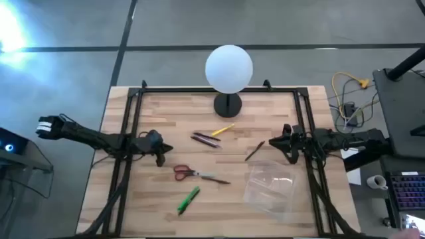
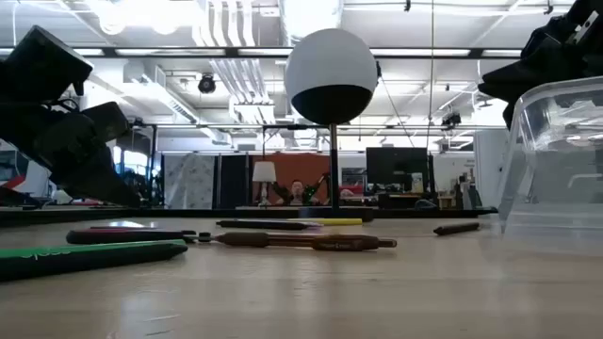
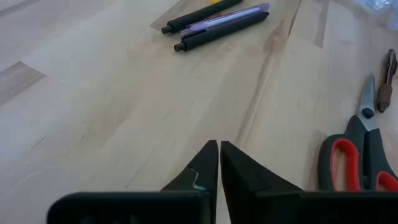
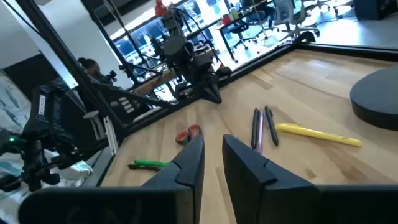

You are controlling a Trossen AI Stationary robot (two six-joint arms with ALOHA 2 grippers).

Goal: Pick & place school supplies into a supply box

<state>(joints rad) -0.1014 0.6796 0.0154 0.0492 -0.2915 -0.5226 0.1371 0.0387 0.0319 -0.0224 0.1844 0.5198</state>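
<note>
The school supplies lie flat on the wooden table between my arms: red-handled scissors (image 1: 188, 173), a green marker (image 1: 188, 200), a yellow pencil (image 1: 222, 130), dark pens (image 1: 205, 139) side by side, and a brown pen (image 1: 254, 151). The supply box (image 1: 271, 188), clear plastic, sits at the near right. My left gripper (image 1: 163, 151) hovers shut left of the scissors (image 3: 357, 155), its tips (image 3: 219, 146) just above bare wood. My right gripper (image 1: 273, 143) stands slightly open by the right rail, nothing between its fingers (image 4: 213, 140), pointing toward the pens (image 4: 264, 127).
A white globe lamp (image 1: 229, 68) on a black base (image 1: 228, 104) stands at the table's far middle. Black frame rails (image 1: 129, 133) run along the left and right sides. Bare wood lies between the scissors and the box. Another dark pen (image 1: 216, 179) lies by the scissor blades.
</note>
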